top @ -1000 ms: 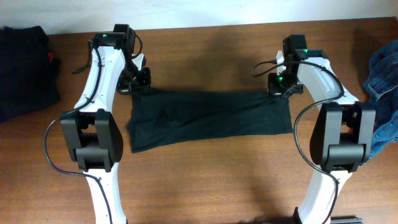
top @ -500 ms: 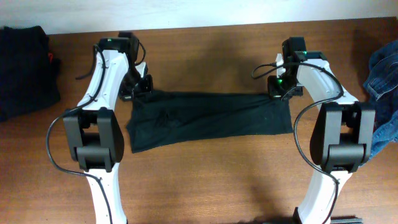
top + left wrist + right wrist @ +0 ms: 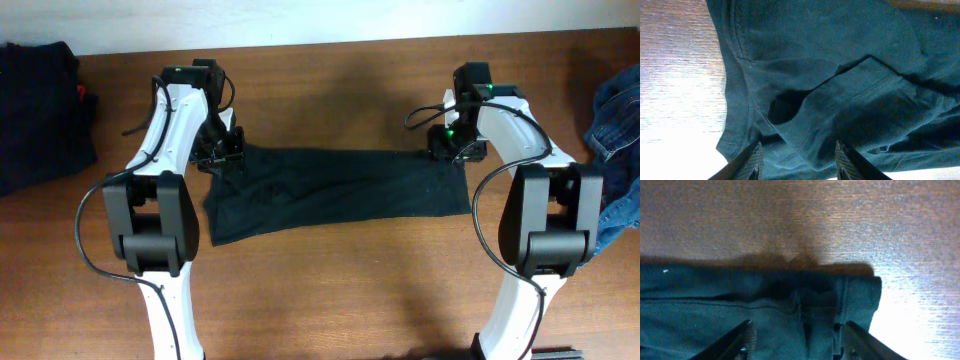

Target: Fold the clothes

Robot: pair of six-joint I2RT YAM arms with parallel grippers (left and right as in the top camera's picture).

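Observation:
A black T-shirt, one of the clothes, lies folded into a long strip across the middle of the table. My left gripper sits over its far left corner and my right gripper over its far right corner. In the left wrist view the left gripper stands open, with rumpled dark cloth and a sleeve fold under the spread fingers. In the right wrist view the right gripper is open too, and the hemmed corner of the shirt lies loose between its fingers.
A pile of dark clothes lies at the far left edge with something red beside it. Blue denim is heaped at the right edge. The brown wooden table shows bare wood in front of the shirt.
Both grippers were shut on the shirt's far edge and have opened, letting the cloth go. The left gripper has drifted slightly toward the shirt's corner.

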